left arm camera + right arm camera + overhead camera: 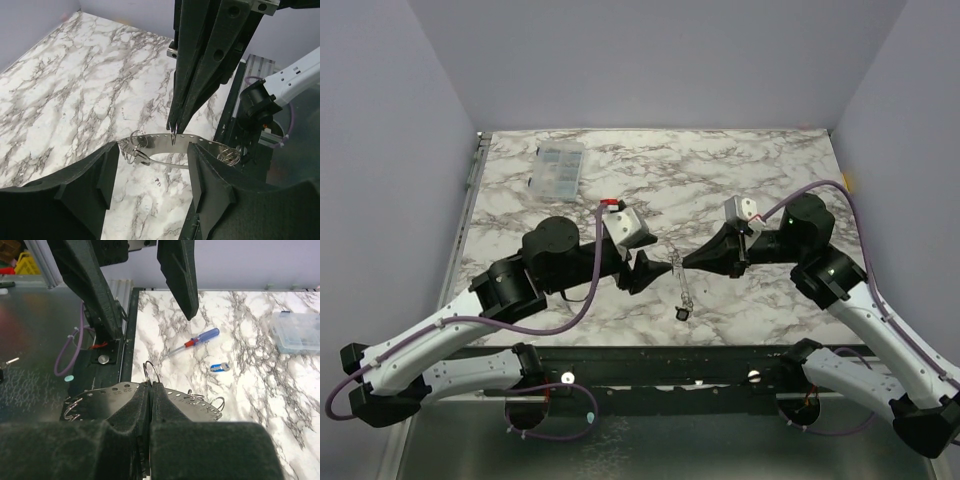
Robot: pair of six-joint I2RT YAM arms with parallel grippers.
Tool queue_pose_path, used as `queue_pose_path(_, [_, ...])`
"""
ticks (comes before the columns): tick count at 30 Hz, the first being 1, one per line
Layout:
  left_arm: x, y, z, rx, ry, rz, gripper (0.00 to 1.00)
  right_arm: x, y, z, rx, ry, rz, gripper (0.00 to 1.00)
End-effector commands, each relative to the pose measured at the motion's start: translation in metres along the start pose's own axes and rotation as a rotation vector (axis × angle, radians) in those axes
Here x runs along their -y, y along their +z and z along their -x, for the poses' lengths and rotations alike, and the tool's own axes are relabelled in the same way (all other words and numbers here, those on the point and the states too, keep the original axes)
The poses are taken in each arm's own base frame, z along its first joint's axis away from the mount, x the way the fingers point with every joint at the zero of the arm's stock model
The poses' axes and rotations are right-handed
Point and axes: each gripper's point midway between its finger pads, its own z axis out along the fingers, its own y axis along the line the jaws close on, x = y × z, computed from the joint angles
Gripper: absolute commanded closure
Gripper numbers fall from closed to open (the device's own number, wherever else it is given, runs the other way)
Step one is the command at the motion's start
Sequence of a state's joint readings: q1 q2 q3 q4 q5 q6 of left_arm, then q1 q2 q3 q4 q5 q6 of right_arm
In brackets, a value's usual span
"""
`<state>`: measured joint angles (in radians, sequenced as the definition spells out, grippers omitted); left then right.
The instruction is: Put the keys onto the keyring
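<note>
Pinches the keyring [116,390] in the right claw [151,387], tips pressed together on the pale perforated band, up in the air between the two arms over the bench [770,170]. Shows a small metal ring [151,373] standing up just above that pinch, with more thin rings clustered along the band on either side. Holds the left claw [152,160] spread wide, one finger on each side of the band, gripping nothing and, as far as can be told, touching nothing.

Leaves a blue-headed key [219,367] lying loose on the marble, near a blue-and-red screwdriver [195,341] and well apart from the band. Leaves a clear plastic box [296,331] further off, untouched.

Cannot tell from the top view whether the dark bit [682,312] below the band is a key already threaded or something resting on the bench.

Looks to be early in the job: band presented and steadied, no key plainly seen on a ring, and at least the blue one left to pick up, line up with a ring and thread on
</note>
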<state>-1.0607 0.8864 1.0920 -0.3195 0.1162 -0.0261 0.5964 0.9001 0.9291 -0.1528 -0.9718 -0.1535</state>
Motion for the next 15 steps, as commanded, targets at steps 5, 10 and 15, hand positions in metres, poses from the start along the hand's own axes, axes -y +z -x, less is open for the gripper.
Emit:
queue_pose_path(5, [0.008,0.012,-0.015,-0.195,0.076,-0.086,0.43,0.0,-0.011,0.008,-0.058,-0.061,-0.046,0.99])
queue_pose_path(10, [0.017,0.024,-0.013,-0.265,0.085,-0.162,0.44,0.0,-0.012,0.005,-0.069,-0.061,-0.053,0.99])
queue_pose_path(15, [0.019,0.031,-0.02,-0.348,0.102,-0.197,0.48,0.0,-0.013,0.005,-0.071,-0.066,-0.058,0.99])
